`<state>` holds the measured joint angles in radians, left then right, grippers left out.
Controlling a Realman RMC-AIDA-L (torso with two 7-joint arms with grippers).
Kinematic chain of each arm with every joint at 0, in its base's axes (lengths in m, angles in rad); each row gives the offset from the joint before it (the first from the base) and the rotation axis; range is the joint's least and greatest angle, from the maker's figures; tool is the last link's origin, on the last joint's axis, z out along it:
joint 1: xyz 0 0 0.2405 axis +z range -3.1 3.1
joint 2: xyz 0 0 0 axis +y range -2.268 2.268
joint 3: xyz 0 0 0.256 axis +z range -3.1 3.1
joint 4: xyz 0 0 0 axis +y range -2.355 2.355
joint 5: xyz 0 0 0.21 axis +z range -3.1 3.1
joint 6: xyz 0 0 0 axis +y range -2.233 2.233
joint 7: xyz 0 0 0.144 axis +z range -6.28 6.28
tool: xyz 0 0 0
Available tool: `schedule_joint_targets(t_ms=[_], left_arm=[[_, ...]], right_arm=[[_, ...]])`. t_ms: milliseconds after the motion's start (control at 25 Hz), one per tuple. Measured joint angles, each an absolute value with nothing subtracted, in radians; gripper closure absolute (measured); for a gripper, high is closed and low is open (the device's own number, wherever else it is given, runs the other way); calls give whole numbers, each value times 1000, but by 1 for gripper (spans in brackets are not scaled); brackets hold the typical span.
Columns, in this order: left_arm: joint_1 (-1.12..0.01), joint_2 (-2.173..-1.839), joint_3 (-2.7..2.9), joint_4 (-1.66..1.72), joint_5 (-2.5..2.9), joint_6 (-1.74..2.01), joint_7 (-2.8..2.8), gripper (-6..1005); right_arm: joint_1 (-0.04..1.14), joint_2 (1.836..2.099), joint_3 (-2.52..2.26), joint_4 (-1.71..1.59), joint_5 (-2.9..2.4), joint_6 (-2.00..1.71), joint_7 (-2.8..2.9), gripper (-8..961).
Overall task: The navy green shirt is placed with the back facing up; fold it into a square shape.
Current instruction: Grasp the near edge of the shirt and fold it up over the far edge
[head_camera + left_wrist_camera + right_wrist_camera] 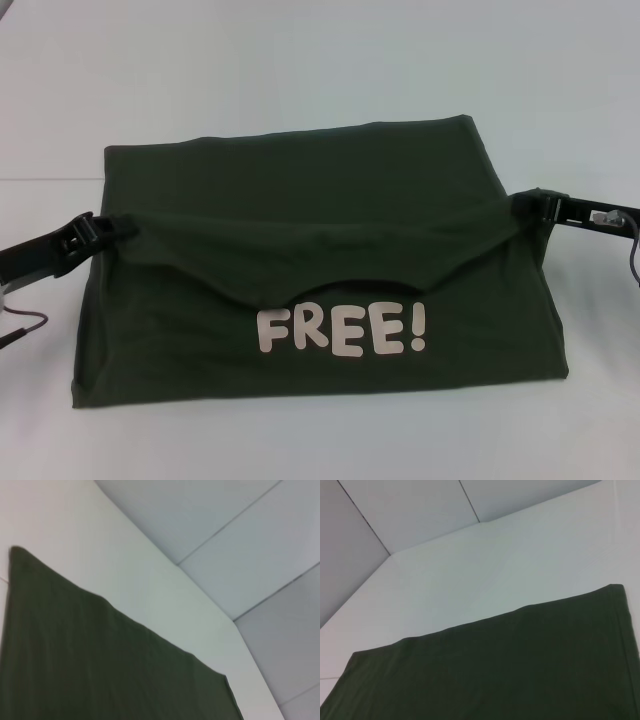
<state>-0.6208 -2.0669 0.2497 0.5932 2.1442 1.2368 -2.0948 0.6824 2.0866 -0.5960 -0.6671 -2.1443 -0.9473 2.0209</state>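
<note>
At either side of shirt (330, 250): left gripper (112, 229) and right gripper (522, 207) clenched on lifted edge, mid-fold; next, lay it down evenly.

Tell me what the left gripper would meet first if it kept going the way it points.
The left gripper points inward across the navy green shirt, whose edge it pinches. Straight on lies more lifted shirt fabric, then probably the right gripper; depth is unclear.

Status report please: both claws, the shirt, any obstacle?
Left claw and right claw shut on dark olive-green cloth shirt, holding its folded edge. "FREE!" lettering shows. Nothing in the way.
</note>
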Motion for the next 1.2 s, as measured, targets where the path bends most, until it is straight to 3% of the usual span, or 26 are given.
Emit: schedule_joint_targets(t_ms=[920,1200], left_arm=[[-634,-2156,256,589,2027,1027,-1891,917],[-627,-2149,256,557,2001,999,-1888,786]], right_arm=[[704,2092,-609,-563,-2071,-837,1904,872],[694,2091,-601,-558,-2064,-834,1901,572]])
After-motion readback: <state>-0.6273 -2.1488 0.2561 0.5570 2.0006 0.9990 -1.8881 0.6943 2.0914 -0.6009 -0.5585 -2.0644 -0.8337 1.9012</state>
